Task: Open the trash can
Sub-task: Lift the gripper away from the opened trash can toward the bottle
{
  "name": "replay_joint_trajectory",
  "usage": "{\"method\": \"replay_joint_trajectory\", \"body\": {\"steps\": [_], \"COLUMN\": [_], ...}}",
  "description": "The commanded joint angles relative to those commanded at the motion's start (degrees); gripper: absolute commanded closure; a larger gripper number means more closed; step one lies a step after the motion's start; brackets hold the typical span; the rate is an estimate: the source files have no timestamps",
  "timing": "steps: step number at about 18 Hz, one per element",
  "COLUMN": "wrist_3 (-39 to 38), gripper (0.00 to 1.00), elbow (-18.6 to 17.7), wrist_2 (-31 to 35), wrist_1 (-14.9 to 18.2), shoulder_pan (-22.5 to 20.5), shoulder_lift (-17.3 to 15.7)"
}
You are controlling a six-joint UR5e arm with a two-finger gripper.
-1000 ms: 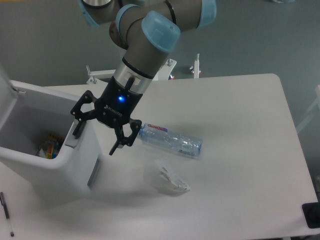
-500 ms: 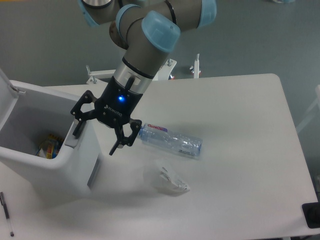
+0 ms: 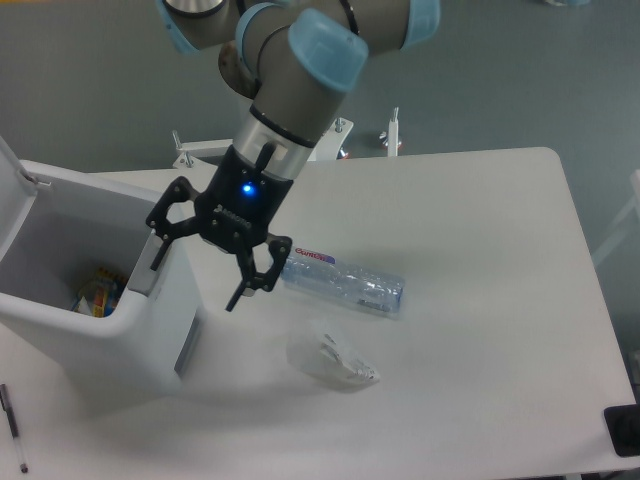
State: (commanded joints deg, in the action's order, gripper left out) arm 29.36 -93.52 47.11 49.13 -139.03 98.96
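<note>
Trash can (image 3: 110,320) is being seen at table's left edge, lid already raised, inside exposed. Gripper (image 3: 197,256) is being held spread wide, grasping nothing, straddling can's right rim; can body lying left of and below gripper. Plastic bottle (image 3: 343,281) lying just right of can.

Bright, even light; soft shadows
</note>
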Motion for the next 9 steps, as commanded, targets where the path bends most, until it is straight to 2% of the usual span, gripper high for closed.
{"method": "replay_joint_trajectory", "body": {"steps": [2, 7, 8, 9], "wrist_3": [0.1, 4.7, 5.7, 9.7], "gripper": [0.0, 0.0, 0.0, 0.0], "elbow": [1.1, 4.1, 4.7, 3.9], "wrist_2": [0.0, 0.0, 0.1, 3.7], "wrist_1": [0.0, 0.1, -0.3, -0.3], "shoulder_pan": [-1.5, -2.8, -4.0, -6.6], "shoulder_lift": [0.3, 4.7, 6.3, 7.4]}}
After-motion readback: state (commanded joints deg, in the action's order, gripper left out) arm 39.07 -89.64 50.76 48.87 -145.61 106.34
